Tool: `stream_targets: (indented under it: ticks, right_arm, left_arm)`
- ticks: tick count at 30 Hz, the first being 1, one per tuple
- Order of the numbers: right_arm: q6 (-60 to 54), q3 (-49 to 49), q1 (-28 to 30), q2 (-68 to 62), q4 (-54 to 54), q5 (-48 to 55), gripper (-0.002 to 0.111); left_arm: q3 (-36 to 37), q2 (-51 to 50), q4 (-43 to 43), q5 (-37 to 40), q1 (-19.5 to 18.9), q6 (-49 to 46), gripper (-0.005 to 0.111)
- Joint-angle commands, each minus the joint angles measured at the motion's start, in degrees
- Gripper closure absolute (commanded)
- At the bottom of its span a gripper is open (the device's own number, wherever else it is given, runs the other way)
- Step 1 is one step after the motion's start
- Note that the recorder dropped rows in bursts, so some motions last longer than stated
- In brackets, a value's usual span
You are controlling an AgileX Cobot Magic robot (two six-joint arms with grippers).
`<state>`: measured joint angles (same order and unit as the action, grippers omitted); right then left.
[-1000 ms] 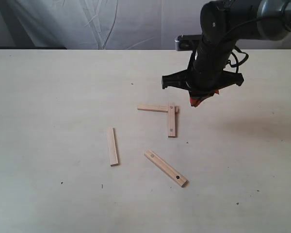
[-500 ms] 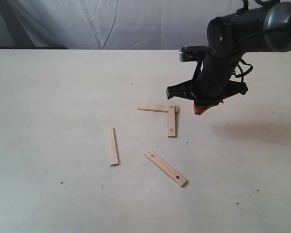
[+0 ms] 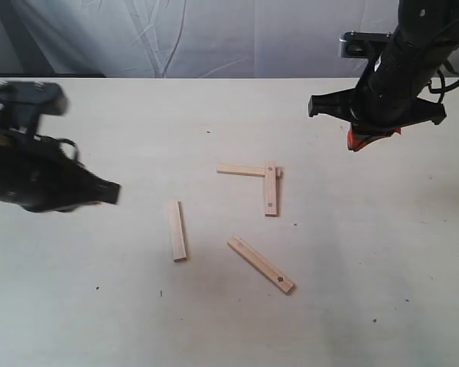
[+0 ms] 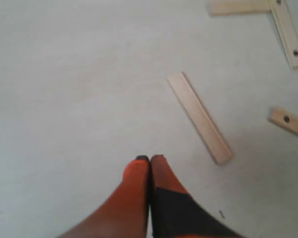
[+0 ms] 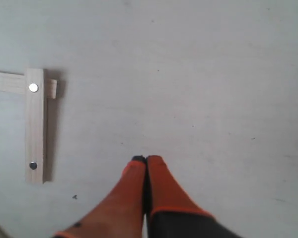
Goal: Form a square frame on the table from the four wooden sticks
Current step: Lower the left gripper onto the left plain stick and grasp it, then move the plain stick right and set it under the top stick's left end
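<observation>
One dotted stick (image 3: 262, 264) lies slantwise nearest on the table (image 3: 382, 252); a plain stick (image 3: 177, 230) sits apart to its left. My left gripper (image 4: 149, 159), jaws pressed together on nothing, hovers left of that plain stick. Beyond, a second dotted stick (image 3: 271, 191) overlaps the end of a second plain stick (image 3: 241, 170), forming an L. Farthest, my right gripper (image 5: 146, 159), jaws likewise closed and empty, hangs above the table right of the L.

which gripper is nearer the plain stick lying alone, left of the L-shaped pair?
Left. The left gripper is a short way off the plain stick, shut and not touching it. The right gripper is well beyond the L-shaped pair, on the far side from the stick.
</observation>
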<state>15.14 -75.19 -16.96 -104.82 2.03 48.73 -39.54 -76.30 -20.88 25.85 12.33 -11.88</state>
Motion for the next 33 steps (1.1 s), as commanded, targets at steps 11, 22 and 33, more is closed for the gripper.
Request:
stream_targets:
  ticks: [11,22,33]
  right_arm:
    - [-0.63,0.06,0.28,0.53,-0.24,-0.4,0.108]
    - [-0.63,0.06,0.28,0.53,-0.24,-0.03,0.108]
    - [-0.63,0.06,0.28,0.53,-0.24,-0.03,0.108]
  left_arm:
    - [-13.28,-23.64,25.86,-1.62,15.23,43.46,0.096]
    - [-13.39,-29.61,22.96,-6.65,15.23,43.34,0.052]
    - [-13.5,-32.38,32.41,-4.3,15.23,43.02,0.052]
